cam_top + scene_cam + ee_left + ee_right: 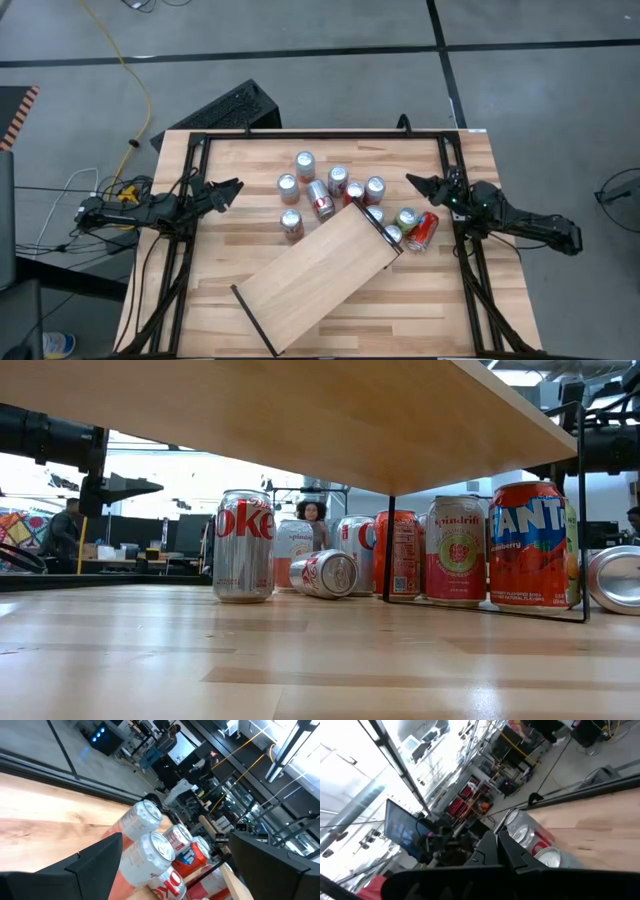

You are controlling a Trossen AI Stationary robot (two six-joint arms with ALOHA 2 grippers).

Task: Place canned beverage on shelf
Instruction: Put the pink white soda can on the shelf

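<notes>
Several drink cans (338, 178) stand or lie in a cluster at the table's middle; in the low view a Coke can (244, 545) and a red Fanta can (528, 545) stand upright on their bases. The shelf (315, 270), a pale board on thin black end frames (388, 545), stands slantwise near the front, its far right end over some cans. My left gripper (236, 187) hovers open, pointing level at the cluster from the left; cans show between its fingers (95, 865). My right gripper (410, 181) hovers shut, pointing level at the cluster from the right (497, 840).
A black metal frame (320, 135) runs along the table's far edge and down both sides past the arm bases. Bare tabletop (240, 250) lies left of the shelf and along the front. Beyond the table, people and desks show in the room.
</notes>
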